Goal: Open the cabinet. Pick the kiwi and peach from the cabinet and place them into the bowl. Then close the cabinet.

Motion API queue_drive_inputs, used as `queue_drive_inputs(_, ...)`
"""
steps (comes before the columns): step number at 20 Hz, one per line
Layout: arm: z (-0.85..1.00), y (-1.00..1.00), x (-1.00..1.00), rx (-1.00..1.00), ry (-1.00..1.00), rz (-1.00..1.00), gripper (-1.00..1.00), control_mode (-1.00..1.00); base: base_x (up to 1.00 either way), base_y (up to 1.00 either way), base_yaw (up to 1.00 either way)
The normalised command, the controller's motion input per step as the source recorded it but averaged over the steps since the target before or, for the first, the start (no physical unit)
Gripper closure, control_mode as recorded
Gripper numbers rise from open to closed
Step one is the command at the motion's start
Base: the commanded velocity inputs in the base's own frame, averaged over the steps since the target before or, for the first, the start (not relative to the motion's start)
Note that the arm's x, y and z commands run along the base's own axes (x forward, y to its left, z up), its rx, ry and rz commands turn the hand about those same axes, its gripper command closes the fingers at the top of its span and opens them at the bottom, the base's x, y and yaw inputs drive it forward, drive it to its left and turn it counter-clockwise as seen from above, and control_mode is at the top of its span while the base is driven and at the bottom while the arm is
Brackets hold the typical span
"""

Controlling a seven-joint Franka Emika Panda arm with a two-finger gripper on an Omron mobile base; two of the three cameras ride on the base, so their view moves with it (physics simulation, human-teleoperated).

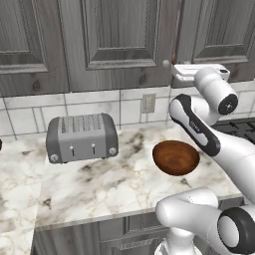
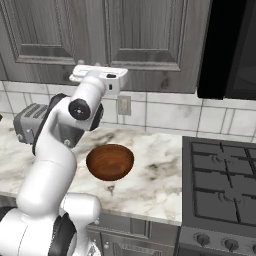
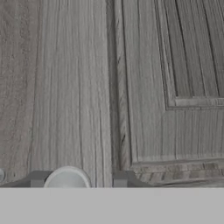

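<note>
Cabinet point(image 1: 119, 35) shut; end effector point(image 3: 78, 180) straddling knob point(image 3: 66, 178), fingers apart

The white arm point(image 1: 199, 130) rises from its base, folds at a dark-jointed elbow and reaches up and forward, its wrist levelled so that the hand point(image 2: 99, 75) points straight ahead at upper-chest height to the scene. Seen from the hand's own camera, the gripper point(image 3: 79, 178) shows two dark fingertips point(image 3: 39, 178) standing apart (a clear gap between them, with a round silver shape sitting in it), the jaws partly spread rather than pressed together. Nothing is carried in the fingers.
</note>
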Motion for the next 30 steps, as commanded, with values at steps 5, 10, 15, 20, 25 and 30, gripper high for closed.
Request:
queue_drive_inputs(5,0.08,-1.0,-0.38,0.06,-0.06,0.0,1.0,-1.0,0.0,0.0,0.0)
queue_drive_inputs(10,0.11,-1.0,-0.42,0.1,-0.02,0.0,1.0,-1.0,0.0,0.0,0.0)
queue_drive_inputs(15,0.16,-1.0,-0.43,0.1,0.0,0.0,1.0,-1.0,0.0,0.0,0.0)
queue_drive_inputs(20,0.22,-1.0,-0.47,0.11,0.0,0.0,1.0,-1.0,0.0,0.0,0.0)
queue_drive_inputs(25,0.17,-1.0,-0.48,0.13,0.0,0.0,1.0,-1.0,0.0,0.0,0.0)
queue_drive_inputs(30,0.07,-1.0,-0.4,0.12,0.0,0.0,1.0,-1.0,0.0,0.0,0.0)
